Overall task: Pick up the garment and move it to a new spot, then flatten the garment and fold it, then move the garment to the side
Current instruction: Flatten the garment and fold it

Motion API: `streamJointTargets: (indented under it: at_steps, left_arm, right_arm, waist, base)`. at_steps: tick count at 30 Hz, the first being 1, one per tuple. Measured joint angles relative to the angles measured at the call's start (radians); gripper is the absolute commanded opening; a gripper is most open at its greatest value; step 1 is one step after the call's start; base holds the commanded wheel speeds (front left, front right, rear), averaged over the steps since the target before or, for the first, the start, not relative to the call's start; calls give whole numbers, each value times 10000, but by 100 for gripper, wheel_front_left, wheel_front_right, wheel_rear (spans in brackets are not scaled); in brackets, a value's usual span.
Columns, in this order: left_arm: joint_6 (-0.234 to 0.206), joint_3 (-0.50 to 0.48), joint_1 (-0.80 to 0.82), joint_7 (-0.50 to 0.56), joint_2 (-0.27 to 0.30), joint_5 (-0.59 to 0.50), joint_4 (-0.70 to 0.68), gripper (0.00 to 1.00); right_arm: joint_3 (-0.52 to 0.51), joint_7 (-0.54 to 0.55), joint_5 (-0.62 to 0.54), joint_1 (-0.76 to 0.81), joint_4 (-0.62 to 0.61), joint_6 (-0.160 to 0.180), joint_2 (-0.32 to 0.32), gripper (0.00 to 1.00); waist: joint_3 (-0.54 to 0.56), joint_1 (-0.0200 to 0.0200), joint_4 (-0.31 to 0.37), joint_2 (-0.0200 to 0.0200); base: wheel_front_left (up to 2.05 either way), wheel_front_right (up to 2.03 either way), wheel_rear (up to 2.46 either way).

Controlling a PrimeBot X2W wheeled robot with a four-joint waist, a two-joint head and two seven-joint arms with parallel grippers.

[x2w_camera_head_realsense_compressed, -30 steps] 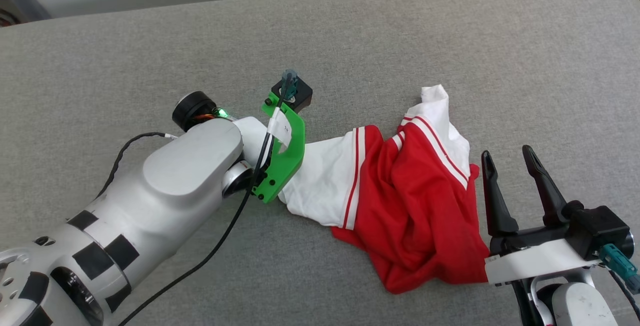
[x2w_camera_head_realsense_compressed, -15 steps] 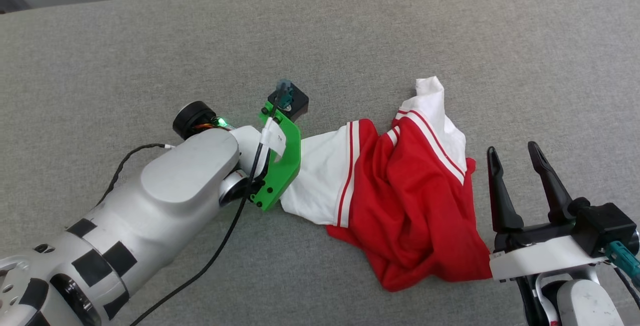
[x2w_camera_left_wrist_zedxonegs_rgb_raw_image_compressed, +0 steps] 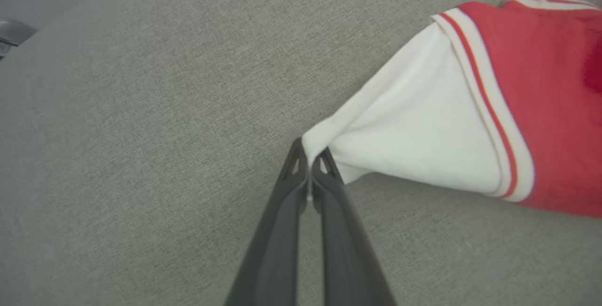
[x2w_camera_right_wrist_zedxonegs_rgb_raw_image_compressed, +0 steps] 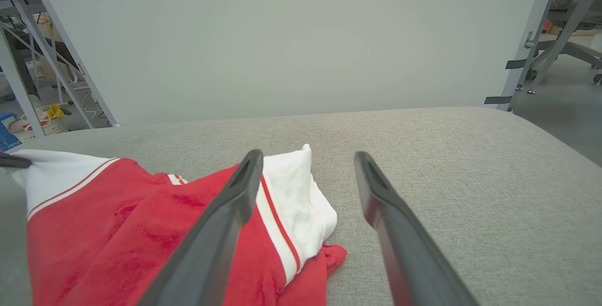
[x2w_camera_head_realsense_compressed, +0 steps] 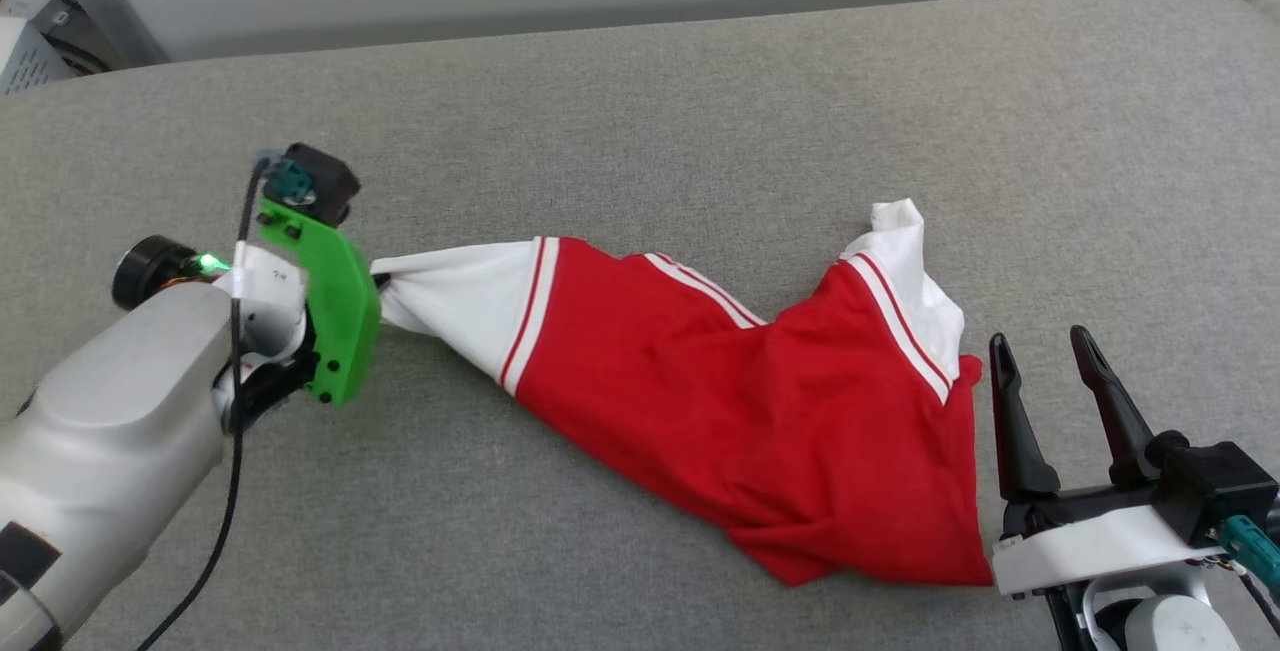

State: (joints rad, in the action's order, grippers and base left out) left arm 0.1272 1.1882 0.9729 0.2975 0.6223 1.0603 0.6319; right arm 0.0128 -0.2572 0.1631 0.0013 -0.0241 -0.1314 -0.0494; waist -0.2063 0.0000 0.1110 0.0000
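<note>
The left hand (x2w_camera_left_wrist_zedxonegs_rgb_raw_image_compressed: 309,155) has its two fingers pressed together on the tip of a white sleeve (x2w_camera_left_wrist_zedxonegs_rgb_raw_image_compressed: 414,141), pinching the cloth into a small peak. From that pinch the garment (x2w_camera_head_realsense_compressed: 740,401) runs toward the robot's right, drawn out into a long tapering shape. Its long axis lies across the grey padded surface (x2w_camera_head_realsense_compressed: 640,111) and slants a little nearer the robot at its right end. The right hand (x2w_camera_head_realsense_compressed: 1040,341) sits just beside that end, fingers spread wide and holding nothing. It is plainly the nearer one to the loose end, where the second sleeve (x2w_camera_head_realsense_compressed: 915,261) is bunched against the red body. The garment is red with white sleeves and red-and-white striped trim at the sleeve seams. It lies creased and doubled over, not flat. Spreading it would likely call for the right hand to take the free end opposite the pinch.
</note>
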Motion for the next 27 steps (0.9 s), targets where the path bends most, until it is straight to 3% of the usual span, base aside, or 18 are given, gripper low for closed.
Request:
streamJointTargets:
  at_steps: [13,21,22,23,24,27]
  left_arm:
    - [-895,-679,-1924,-859,1672,1143,481,0]
    - [-1097,-819,-2939,-1187,1409,1749,1020,0]
    - [-1133,-855,-3000,-1383,1306,1749,1078,8]
    - [-1149,-911,-3047,-1609,1212,1751,1110,35]
    - [-1158,-945,-3071,-1850,1145,1741,1137,100]
    - [-1411,-1124,-3096,-3135,924,1549,1168,100]
  right_arm:
    - [-86,0,-96,216,4,0,2,100]
    - [-169,2,-163,383,61,0,2,100]
    - [-188,0,-190,383,77,0,2,100]
    - [-221,0,-197,384,79,0,-2,100]
    - [-245,0,-199,384,75,0,-10,100]
    - [-393,0,-278,383,-10,0,-94,100]
  waist:
    - [421,0,-401,0]
    - [472,0,-391,0]
    - [503,0,-394,0]
    - [545,0,-398,0]
    - [585,0,-403,0]
    - [758,0,-442,0]
  base:
    - [0,0,0]
    - [0,0,0]
    - [0,0,0]
    - [0,0,0]
    - [0,0,0]
    - [0,0,0]
